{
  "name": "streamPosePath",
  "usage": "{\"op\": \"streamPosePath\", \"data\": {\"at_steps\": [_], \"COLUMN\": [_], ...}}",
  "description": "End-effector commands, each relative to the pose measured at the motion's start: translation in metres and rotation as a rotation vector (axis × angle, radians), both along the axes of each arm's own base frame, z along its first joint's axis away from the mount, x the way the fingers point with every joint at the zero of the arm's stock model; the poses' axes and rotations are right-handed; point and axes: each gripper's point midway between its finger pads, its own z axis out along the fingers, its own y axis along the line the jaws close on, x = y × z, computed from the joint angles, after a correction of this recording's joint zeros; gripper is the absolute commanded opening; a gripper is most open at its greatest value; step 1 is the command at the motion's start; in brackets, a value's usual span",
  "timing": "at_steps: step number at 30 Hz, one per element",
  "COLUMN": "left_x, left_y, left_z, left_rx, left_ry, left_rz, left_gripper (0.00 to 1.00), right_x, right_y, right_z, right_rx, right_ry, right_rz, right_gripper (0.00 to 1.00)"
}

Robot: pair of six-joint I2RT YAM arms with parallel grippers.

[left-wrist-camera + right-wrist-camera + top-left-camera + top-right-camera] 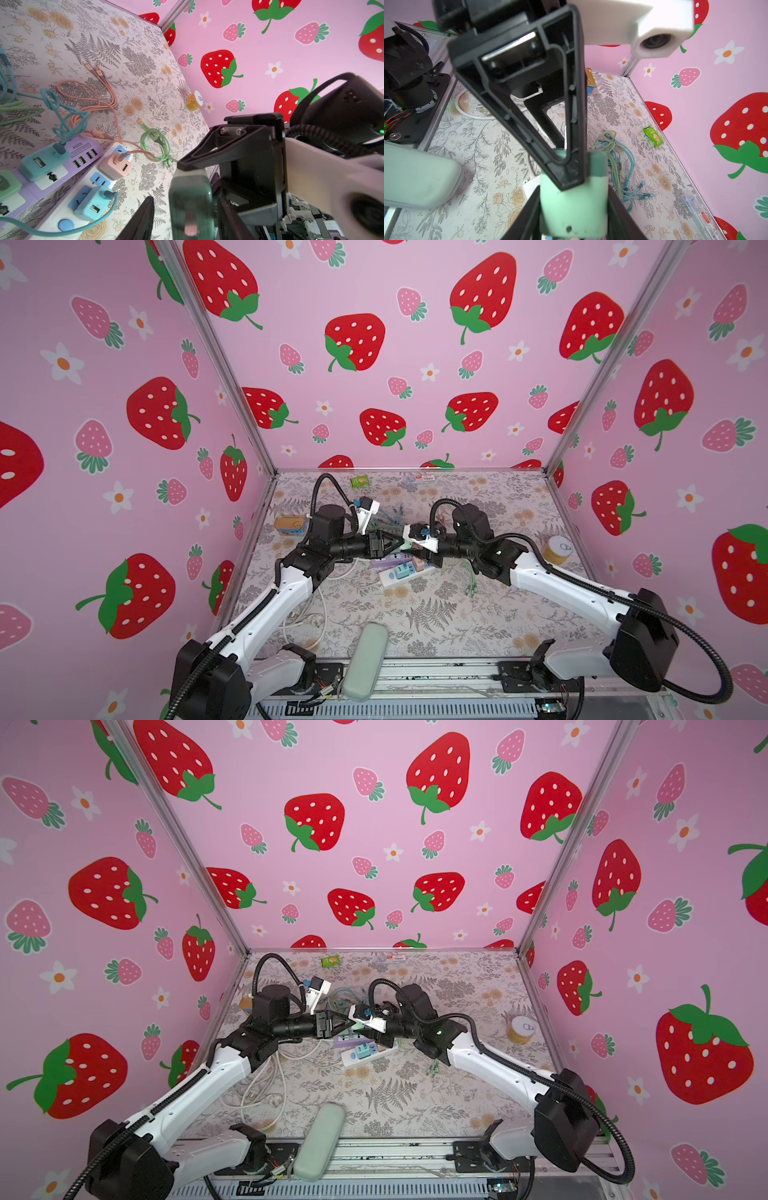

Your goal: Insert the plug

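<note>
**Mid-air handover above the power strips.** The right gripper [573, 197] has its jaws clamped on the green plug [575, 209]. It holds the plug in the air high above the power strips [52, 218]. The left gripper [186, 199] straddles the same plug with its jaws apart. In the left wrist view a sliver of counter [415, 614] shows between one finger and the plug's side.

One metal prong [190, 220] faces the left wrist camera, so the step in hand looks like a re-grip before insertion. To do it well, the left jaws should seat squarely on the plug's flat sides, clear of the prong. The right jaws should let go only once that hold is firm. The plug then needs its prongs turned down and a straight push.

The likeliest target is the free blue socket [99, 179], between the pink adapter [115, 166] and the light-blue adapter [91, 202]. Room there is tight, with a neighbour on either side. The pink cable [93, 99] crosses nearby. The purple power strip [83, 145] lies just beside, carrying a teal adapter [41, 162].

The two arms meet nose to nose, so each has room only back along its own side. Bare counter opens towards the front, as far as the mint case [363, 659]. The yellow tin [194, 100] and the walls stand well apart.
</note>
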Motion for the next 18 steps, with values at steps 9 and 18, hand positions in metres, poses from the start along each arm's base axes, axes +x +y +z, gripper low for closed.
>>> {"op": "streamPosePath", "data": {"at_steps": [9, 18], "left_x": [0.002, 0.007], "left_y": [-0.005, -0.004], "left_z": [0.023, 0.022], "left_rx": [-0.049, -0.039], "left_ry": [-0.045, -0.072], "left_rz": [-0.033, -0.014], "left_gripper": [0.17, 0.07], "right_x": [-0.005, -0.007], "right_y": [-0.001, -0.019], "right_z": [0.006, 0.031], "right_rx": [0.001, 0.122], "right_ry": [-0.05, 0.046], "right_rz": [-0.003, -0.125], "right_gripper": [0.33, 0.68]}}
